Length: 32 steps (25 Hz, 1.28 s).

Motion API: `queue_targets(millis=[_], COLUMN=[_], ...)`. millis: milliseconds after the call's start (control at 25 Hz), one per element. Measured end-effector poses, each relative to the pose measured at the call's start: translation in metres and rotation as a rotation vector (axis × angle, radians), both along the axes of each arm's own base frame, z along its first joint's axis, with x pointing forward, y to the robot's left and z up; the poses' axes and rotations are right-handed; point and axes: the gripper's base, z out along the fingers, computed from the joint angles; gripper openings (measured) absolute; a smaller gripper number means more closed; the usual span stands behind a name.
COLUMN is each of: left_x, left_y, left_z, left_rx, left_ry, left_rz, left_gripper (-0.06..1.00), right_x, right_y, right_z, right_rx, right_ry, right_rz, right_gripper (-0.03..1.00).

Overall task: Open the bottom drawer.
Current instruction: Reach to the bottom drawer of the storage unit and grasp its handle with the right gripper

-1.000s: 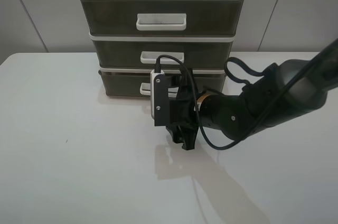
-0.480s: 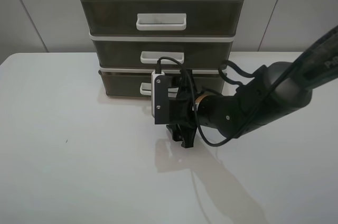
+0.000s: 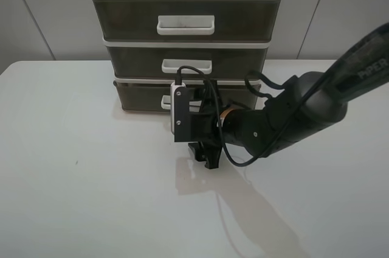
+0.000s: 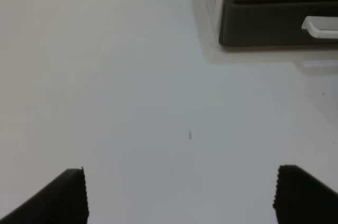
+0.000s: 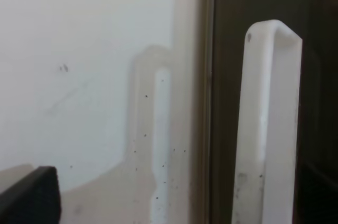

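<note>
Right claw [image 3: 209, 158], grip unreadable, before bottom drawer [image 3: 141, 97], lowest of three; left claw [image 4: 185, 195] spread.

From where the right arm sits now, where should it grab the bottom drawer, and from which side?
Take the thin white loop handle on the front of the bottom drawer, coming straight in from the front. It stands off the drawer face, so the jaws can probably close on its bar and pull outward.

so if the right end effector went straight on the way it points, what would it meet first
Most likely the white handle of the bottom drawer, which sits close ahead in the right wrist view; the exact gap is hard to judge.
</note>
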Motion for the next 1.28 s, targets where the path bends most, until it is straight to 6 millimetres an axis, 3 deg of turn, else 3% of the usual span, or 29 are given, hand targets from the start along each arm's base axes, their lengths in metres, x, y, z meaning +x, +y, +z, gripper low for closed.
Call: queue_targets(millis=[1280], left_x=[0.0], left_y=[0.0], left_z=[0.0], left_rx=[0.0], left_ry=[0.0], left_rz=[0.0], left_gripper=[0.72], right_x=[0.017], right_y=[-0.005], right_z=[-0.001], right_rx=[-0.036], right_ry=[0.112], right_rz=[-0.027], right_gripper=[0.76])
